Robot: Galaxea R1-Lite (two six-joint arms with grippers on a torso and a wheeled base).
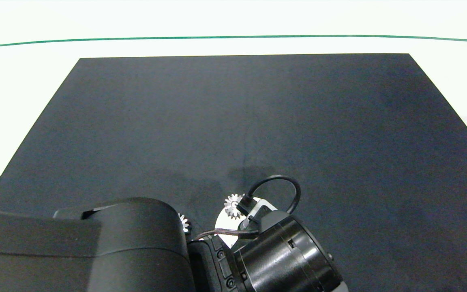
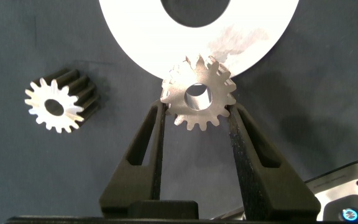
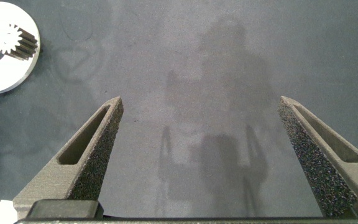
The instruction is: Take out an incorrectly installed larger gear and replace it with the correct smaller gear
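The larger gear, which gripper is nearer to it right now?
Left. The left gripper has its fingers on both sides of the larger gear, at the white ring's edge. The right gripper hangs open over bare mat, well away from it.

A large, matte black rectangular mat point(image 1: 258, 129) covers most of the work surface and runs out of view at the near edge. Around it, on the left, right and far sides, lies a bright white tabletop point(image 1: 26, 81). A thin green line point(image 1: 233, 37) crosses that white surface from left to right, beyond the mat's far edge.
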